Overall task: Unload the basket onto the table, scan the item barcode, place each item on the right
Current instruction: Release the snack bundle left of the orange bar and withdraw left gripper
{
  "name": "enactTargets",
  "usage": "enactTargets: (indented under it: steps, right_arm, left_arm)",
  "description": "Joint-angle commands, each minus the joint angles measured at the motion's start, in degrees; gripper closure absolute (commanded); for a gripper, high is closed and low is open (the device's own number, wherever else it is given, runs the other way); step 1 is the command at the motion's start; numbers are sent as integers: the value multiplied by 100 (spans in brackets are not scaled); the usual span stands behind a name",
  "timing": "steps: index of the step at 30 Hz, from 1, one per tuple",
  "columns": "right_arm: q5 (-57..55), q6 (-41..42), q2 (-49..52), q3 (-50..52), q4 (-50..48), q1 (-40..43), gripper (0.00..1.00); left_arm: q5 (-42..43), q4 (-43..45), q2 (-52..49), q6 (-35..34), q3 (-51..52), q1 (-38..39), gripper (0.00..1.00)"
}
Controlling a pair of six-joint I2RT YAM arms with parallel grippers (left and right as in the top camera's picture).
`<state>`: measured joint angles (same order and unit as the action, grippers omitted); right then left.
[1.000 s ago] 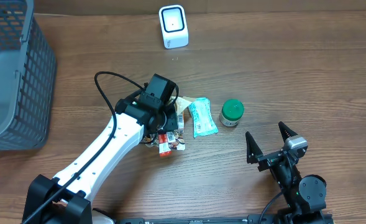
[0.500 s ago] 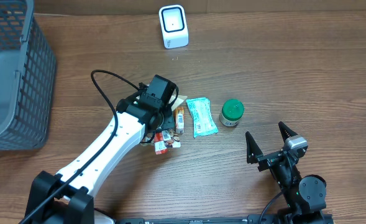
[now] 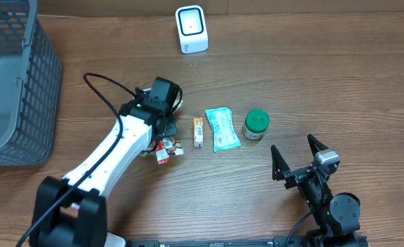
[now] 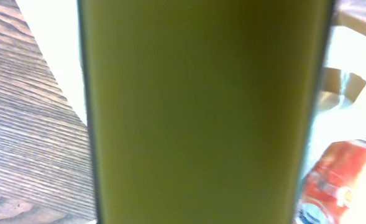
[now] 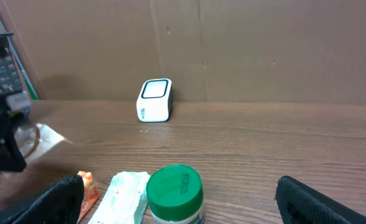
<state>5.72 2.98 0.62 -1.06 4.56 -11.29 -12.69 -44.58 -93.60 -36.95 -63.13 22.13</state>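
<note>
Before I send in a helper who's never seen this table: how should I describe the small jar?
Start at the wooden table and find the short row of goods near its middle. The jar is the right-hand end of that row, beside a pale teal packet; it alone is round, upright, with a green lid.

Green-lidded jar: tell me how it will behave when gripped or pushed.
The green-lidded jar looks rigid, so it probably won't give in a grip. It stands upright and squat, so a push should slide it rather than tip it. Its round body could roll if knocked over.
</note>
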Motion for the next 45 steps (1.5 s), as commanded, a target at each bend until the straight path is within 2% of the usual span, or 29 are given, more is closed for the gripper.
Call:
enactTargets:
  steps: [1, 6, 8, 10, 13, 15, 16, 17, 23, 28, 35, 45]
  right_arm:
    - [-7, 24, -46, 61, -31, 11, 0]
    - [-7, 24, -46, 61, -31, 11, 0]
    - [-7, 24, -46, 61, -31, 11, 0]
    - [-7, 24, -46, 61, -31, 11, 0]
    - [-7, 24, -46, 61, -31, 11, 0]
    - [-7, 24, -46, 61, -31, 11, 0]
    - [-7, 24, -46, 61, -31, 11, 0]
    - [-7, 24, -46, 61, -31, 11, 0]
    - [-7, 24, -46, 61, -31, 11, 0]
    - [-4, 24, -46, 61, -31, 11, 0]
    - [-7, 24, -46, 61, -31, 11, 0]
    - [-7, 24, -46, 61, -31, 11, 0]
  left_arm:
    - [-144, 114, -555, 229, 31, 0, 96]
    - [-146, 247, -964, 227, 31, -11, 95]
    - [-146, 262, -984, 227, 31, -11, 86]
    - [-144, 260, -979, 227, 31, -11, 63]
    - [-142, 243, -977, 227, 28, -11, 48]
    - [-144, 181, -973, 227, -2, -13, 17]
    - [-144, 70, -966, 227, -94, -48, 5]
    - [-144, -39, -938, 229, -190, -103, 2]
    - [-127, -852, -673, 573, -1049, -398, 0]
    - [-42, -1683, -400, 916, -2096, -638, 0]
    - [525, -2542, -184, 1399, -3915, -1073, 0]
    - [673, -2761, -184, 1432, -4238, -1950, 0]
